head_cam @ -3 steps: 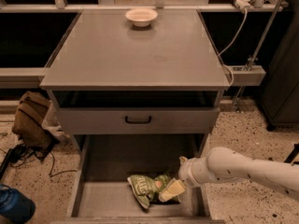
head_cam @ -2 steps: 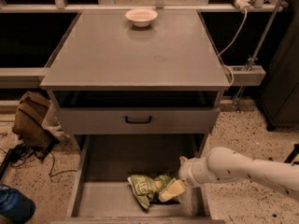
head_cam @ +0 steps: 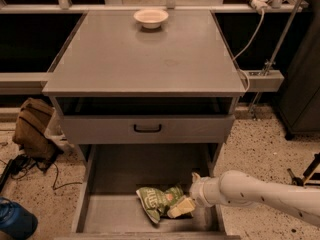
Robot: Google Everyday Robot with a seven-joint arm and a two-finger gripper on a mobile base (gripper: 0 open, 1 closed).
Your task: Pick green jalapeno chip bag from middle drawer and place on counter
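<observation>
The green jalapeno chip bag (head_cam: 156,200) lies crumpled on the floor of the open middle drawer (head_cam: 120,176), near its front right. My gripper (head_cam: 182,207) reaches in from the right on a white arm (head_cam: 260,193) and is open at the bag's right edge, low inside the drawer. The part of the bag under the gripper is hidden. The counter (head_cam: 145,54) is the flat grey cabinet top above.
A white bowl (head_cam: 151,17) stands at the back of the counter. A closed drawer front with a black handle (head_cam: 147,128) sits above the open drawer. A brown bag (head_cam: 34,129) and a blue object (head_cam: 15,219) lie on the floor at left. Cables hang at right.
</observation>
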